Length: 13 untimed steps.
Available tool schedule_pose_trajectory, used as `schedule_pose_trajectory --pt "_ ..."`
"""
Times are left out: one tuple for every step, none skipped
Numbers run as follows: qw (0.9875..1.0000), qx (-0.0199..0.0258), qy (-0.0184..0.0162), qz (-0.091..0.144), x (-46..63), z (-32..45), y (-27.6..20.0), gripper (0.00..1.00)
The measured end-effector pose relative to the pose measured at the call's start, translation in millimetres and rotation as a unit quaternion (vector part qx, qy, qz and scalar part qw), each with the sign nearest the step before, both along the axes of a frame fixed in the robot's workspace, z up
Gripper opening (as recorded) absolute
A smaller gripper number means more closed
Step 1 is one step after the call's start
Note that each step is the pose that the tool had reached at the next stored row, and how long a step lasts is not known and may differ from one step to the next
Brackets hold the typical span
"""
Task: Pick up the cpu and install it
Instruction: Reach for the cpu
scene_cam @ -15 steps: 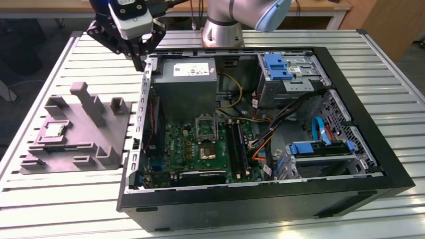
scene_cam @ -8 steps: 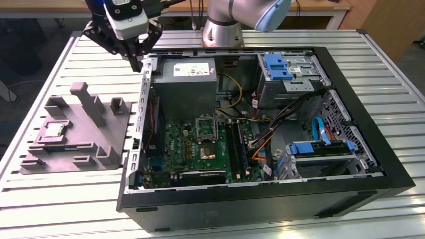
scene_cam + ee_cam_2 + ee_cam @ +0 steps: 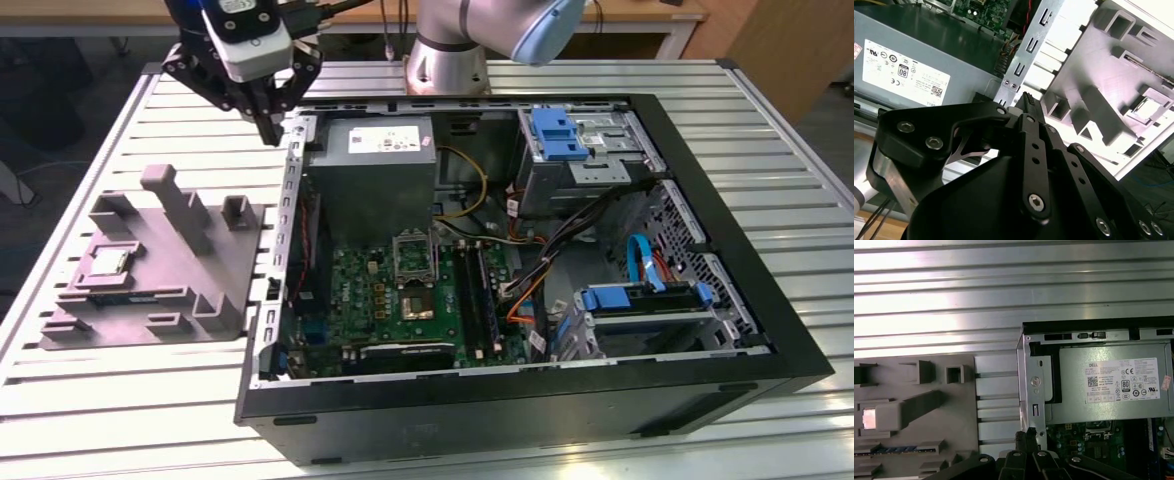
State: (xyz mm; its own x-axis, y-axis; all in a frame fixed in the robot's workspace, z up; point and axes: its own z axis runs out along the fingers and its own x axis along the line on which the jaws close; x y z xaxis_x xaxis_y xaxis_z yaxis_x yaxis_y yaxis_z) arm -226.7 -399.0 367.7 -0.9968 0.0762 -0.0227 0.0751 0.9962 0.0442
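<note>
Where the grey moulded plastic holder [image 3: 174,270] lies on the ribbed aluminium table [image 3: 120,400], the cpu [image 3: 107,262] sits flat in a square recess, its silvery metal top catching the light, well apart from the gripper [image 3: 274,125]. That gripper, a black jointed linkage of bolted links, hangs over the bent sheet-metal rim of the open computer case [image 3: 534,405], at the corner nearest the holder and beside the matte grey power supply [image 3: 380,170]; its jaws stand closed together with nothing between them. Inside the case a green circuit board [image 3: 387,300] carries a rectangular black-framed socket [image 3: 414,258]
</note>
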Motion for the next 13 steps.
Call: schedule_pose_trajectory --pt "1.0000 0.0000 0.0000 0.000 -0.3 -0.1 0.0 0.11" --pt "1.0000 0.0000 0.0000 0.000 -0.6 -0.3 0.0 0.11" --pt "1.0000 0.0000 0.0000 0.000 -0.9 -0.4 0.0 0.11" --pt "1.0000 0.0000 0.0000 0.000 -1.2 -0.5 0.0 0.11" --pt "1.0000 0.0000 0.0000 0.000 -1.5 -0.6 0.0 0.11" --pt "1.0000 0.0000 0.0000 0.000 -1.8 -0.7 0.0 0.11" --pt "1.0000 0.0000 0.0000 0.000 -2.0 -0.8 0.0 0.11" --pt "1.0000 0.0000 0.0000 0.000 -2.2 -0.9 0.0 0.11" --pt "1.0000 0.0000 0.0000 0.000 -2.4 -1.0 0.0 0.11" --pt "1.0000 0.0000 0.0000 0.000 -2.6 -1.1 0.0 0.11" --pt "1.0000 0.0000 0.0000 0.000 -2.7 -1.2 0.0 0.11" --pt "1.0000 0.0000 0.0000 0.000 -2.9 -1.3 0.0 0.11" --pt "1.0000 0.0000 0.0000 0.000 -3.2 -1.4 0.0 0.11"
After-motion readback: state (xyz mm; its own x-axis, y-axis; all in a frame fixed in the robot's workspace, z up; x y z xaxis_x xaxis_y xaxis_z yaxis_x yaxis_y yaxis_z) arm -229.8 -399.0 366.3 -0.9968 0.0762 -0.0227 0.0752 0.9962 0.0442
